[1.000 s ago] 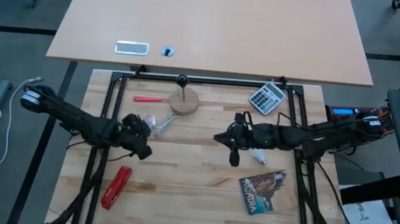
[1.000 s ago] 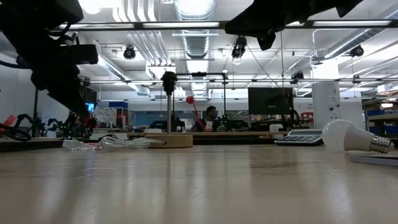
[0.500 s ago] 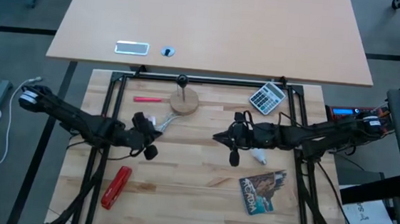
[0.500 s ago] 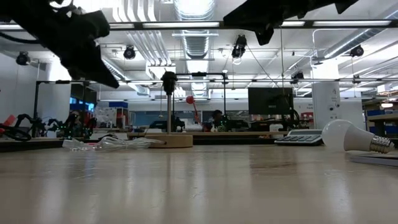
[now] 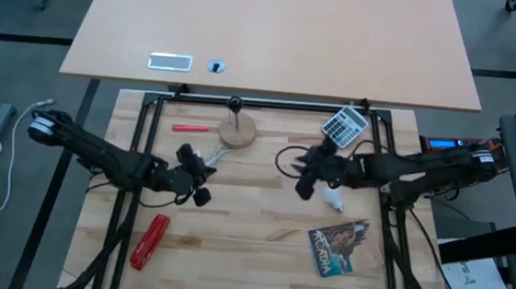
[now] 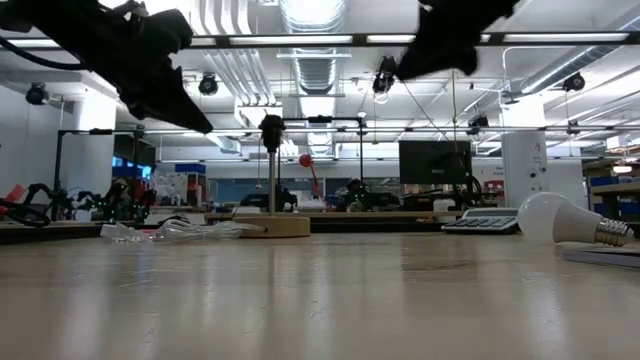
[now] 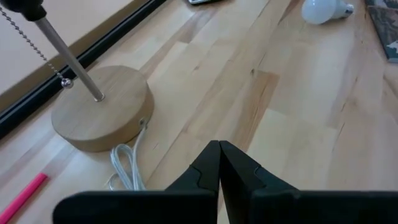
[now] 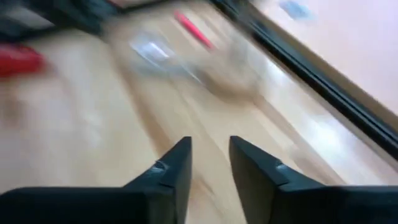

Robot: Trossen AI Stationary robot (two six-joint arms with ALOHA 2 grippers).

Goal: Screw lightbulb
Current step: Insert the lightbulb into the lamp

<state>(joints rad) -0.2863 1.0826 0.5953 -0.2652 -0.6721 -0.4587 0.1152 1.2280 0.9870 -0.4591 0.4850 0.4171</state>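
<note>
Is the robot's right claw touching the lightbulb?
Apart. The low view shows the lightbulb lying alone on the table, with the right gripper high above it.

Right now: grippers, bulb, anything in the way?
Left gripper shut, empty, aloft near the wooden lamp base. Right gripper open, empty, aloft mid-table. Lightbulb on its side on the table, ungripped. Nothing between it and the right gripper.

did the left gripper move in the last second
Yes. In the high view the left gripper has moved above the table toward the right arm, ending nearer the wooden lamp base; its fingers are shut.
</note>
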